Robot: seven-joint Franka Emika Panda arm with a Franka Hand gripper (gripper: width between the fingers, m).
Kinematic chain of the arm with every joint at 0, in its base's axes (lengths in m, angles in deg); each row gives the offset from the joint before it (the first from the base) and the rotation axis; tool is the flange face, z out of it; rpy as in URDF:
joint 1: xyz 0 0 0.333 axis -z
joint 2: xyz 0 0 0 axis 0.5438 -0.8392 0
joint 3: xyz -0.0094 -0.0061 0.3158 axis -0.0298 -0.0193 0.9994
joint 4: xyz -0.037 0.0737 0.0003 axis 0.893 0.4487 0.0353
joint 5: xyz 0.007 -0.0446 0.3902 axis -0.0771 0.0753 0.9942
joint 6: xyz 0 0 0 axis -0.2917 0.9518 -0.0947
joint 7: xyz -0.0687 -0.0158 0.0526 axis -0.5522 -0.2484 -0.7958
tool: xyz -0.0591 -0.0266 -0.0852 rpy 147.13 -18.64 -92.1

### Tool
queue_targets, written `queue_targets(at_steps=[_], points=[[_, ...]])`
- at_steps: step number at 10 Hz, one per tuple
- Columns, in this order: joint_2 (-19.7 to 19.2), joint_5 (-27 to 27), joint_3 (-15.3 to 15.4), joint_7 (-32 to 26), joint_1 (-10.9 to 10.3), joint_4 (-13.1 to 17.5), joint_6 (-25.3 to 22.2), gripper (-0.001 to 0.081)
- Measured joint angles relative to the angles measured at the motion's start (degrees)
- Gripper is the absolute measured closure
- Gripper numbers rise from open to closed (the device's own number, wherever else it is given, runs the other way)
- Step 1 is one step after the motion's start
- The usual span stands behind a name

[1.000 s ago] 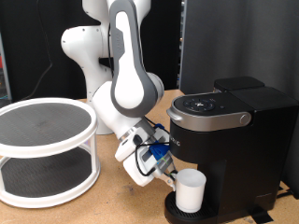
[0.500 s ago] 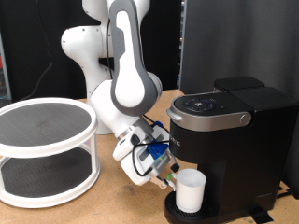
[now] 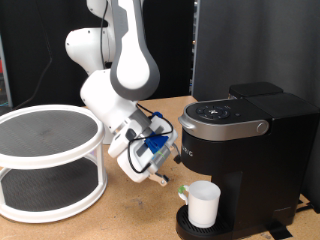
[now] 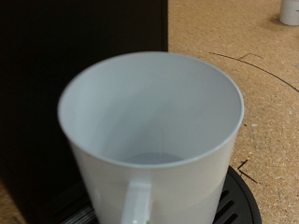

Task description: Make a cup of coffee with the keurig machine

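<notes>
The white cup [image 3: 204,203] stands upright on the circular drip tray [image 3: 188,228] of the black keurig machine [image 3: 250,140], under its brew head. The lid is down. My gripper [image 3: 166,180] hangs just to the exterior view's left of the cup, apart from it, open and holding nothing. A bit of green shows by the cup's handle side. In the wrist view the cup [image 4: 149,121] fills the picture. It is empty and its handle faces the camera. The machine's dark body [image 4: 56,47] is behind it. My fingers do not show in this view.
A white round two-tier rack [image 3: 45,160] stands at the exterior view's left on the wooden table [image 3: 130,220]. A small white object [image 4: 290,9] sits at the wrist view's corner. A black panel stands behind the machine.
My gripper has let go of the cup and drawn back up and to the exterior view's left. The cup stays on the drip tray.
</notes>
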Motion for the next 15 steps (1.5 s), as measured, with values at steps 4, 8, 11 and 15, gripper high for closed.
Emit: queue_targets(at_steps=[4,8,11,15], points=[[4.5,-4.71,-0.75,2.62,0.8,-3.11,-1.11,0.0003],[6.86,-15.78,-3.68,9.25,3.18,-4.62,-8.66,0.0003],[12.78,-23.25,-6.44,15.45,5.37,-6.01,-14.85,0.0003],[20.78,-29.07,-9.4,22.33,7.45,-6.22,-22.86,0.0003]])
